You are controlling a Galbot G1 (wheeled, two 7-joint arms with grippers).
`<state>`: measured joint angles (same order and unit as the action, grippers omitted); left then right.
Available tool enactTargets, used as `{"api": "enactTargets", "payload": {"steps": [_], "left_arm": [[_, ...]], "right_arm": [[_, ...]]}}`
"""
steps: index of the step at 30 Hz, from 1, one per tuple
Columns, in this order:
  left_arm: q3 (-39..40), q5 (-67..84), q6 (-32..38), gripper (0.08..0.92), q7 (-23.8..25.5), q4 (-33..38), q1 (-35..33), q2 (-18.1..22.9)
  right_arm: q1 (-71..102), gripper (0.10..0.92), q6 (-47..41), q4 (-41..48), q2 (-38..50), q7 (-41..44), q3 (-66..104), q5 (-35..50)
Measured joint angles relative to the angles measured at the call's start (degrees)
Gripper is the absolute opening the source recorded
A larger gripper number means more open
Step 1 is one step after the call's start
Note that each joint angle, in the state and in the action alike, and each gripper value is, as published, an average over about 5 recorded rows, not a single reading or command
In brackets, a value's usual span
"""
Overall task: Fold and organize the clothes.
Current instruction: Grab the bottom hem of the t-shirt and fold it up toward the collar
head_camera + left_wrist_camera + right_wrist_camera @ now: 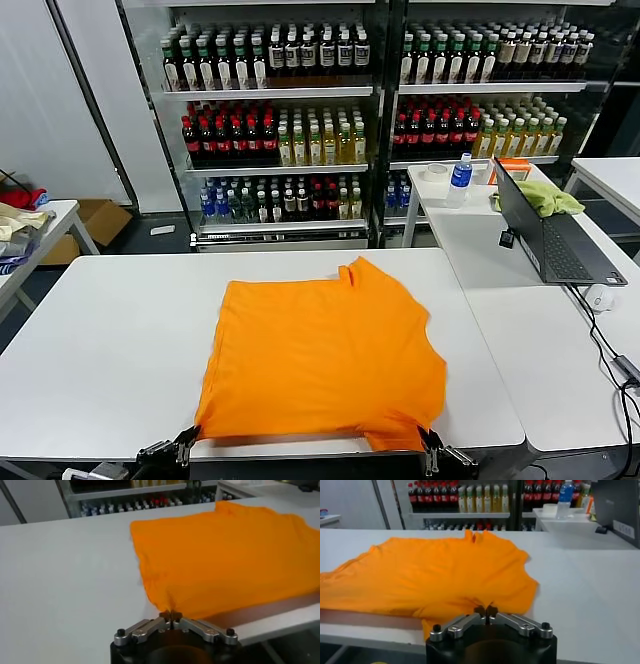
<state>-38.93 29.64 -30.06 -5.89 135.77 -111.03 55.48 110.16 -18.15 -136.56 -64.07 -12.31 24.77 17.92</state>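
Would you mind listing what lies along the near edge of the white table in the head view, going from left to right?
Left gripper, shut on the near left corner of the orange T-shirt → the T-shirt's near hem → right gripper, shut on its near right corner → bare white table.
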Motion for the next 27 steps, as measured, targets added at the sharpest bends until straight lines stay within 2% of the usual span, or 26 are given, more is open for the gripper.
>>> {"api": "enactTargets", "payload": {"steps": [8,27], "left_arm": [[0.7,1.4,3.2,0.080,2.9,-0.9,4.1,-0.9],[6.2,7.6,7.5,0.080,7.5,-18.3,22.7,-1.7]], "right_arm": [[-8.5,0.115,-2.9,2.4,0.7,-0.8,0.0,3.0],[-28.6,0.115,-8.4,14.6,-0.2,-0.9,-6.8,5.2]]}}
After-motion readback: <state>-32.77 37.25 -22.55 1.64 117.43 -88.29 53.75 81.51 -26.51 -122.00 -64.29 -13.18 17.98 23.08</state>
